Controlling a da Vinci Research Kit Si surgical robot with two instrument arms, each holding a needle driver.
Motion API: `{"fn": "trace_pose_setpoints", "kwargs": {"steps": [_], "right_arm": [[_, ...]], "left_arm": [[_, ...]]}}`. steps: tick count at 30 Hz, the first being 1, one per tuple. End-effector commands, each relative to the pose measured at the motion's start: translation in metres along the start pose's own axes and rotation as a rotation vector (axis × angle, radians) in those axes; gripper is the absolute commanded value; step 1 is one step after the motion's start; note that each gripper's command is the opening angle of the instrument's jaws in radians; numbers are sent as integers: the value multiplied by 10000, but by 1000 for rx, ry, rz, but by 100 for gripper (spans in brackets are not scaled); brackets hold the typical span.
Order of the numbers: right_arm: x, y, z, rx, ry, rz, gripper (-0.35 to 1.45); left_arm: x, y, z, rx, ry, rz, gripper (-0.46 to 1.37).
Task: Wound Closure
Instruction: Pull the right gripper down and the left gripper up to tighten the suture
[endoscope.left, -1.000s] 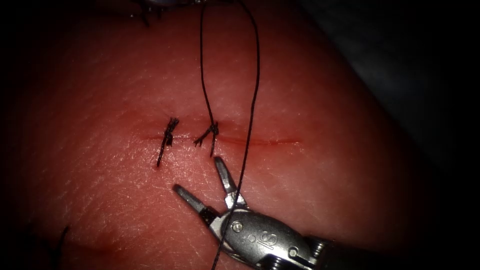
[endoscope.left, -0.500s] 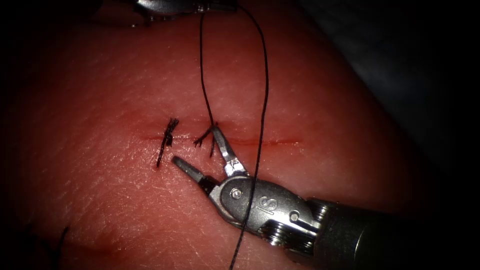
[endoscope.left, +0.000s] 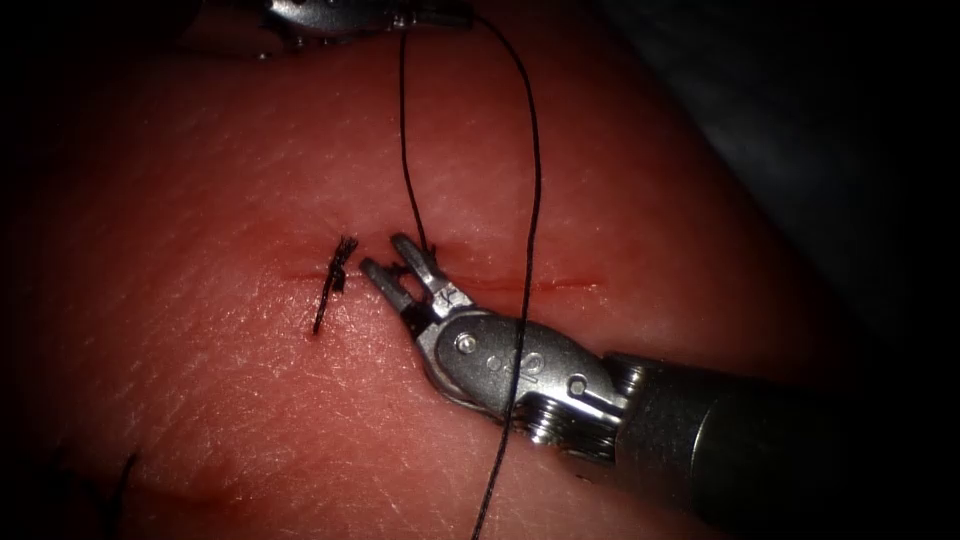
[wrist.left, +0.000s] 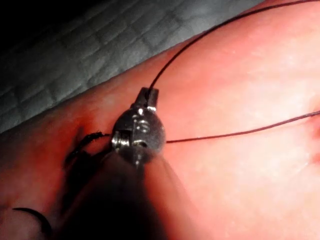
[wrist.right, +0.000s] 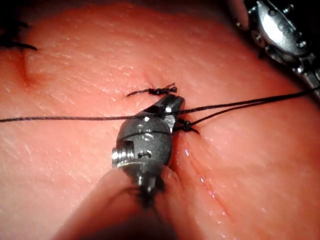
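The tissue (endoscope.left: 650, 200) has a thin horizontal cut (endoscope.left: 560, 285) with one tied stitch (endoscope.left: 335, 275) that ends in cut tails. My right tool (endoscope.left: 388, 260) comes in from the lower right. Its jaws are partly open around the short thread tail at the second knot, just right of that stitch; up close the tips (wrist.right: 170, 106) lie against that knot (wrist.right: 186, 127). At the picture's top edge, my left tool (endoscope.left: 350, 12) is shut on the thread (endoscope.left: 530, 200). Two strands run from it, one down to the knot and one across the right tool. The thread leaves the left jaws' tip (wrist.left: 148, 95).
Red fluid lines the cut to the right of the knots. A second, darker stitch end (endoscope.left: 125, 475) lies at the lower left of the tissue. A grey quilted cloth (wrist.left: 75, 55) lies beyond the tissue's edge. The left tool (wrist.right: 280, 30) shows from the right wrist.
My right tool moved up and to the left from below the cut to the second knot. Its jaws went from wide open to partly open around the short tail. The left tool edged into view.
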Motion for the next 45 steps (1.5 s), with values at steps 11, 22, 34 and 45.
{"fn": "trace_pose_setpoints", "kwargs": {"steps": [11,22,34,45], "right_arm": [[9,-11,-24,6,-27,5,-35],[3,-27,-45,55,-81,-76,-35],[-9,-36,-52,79,-89,-141,-35],[-11,-37,-53,84,-94,-142,-35]], "left_arm": [[-5,-25,3,4,5,-4,-35],[-13,-38,6,37,-9,45,-35],[-9,-51,2,62,-1,68,-35],[-9,-51,0,71,-2,55,-35]]}}
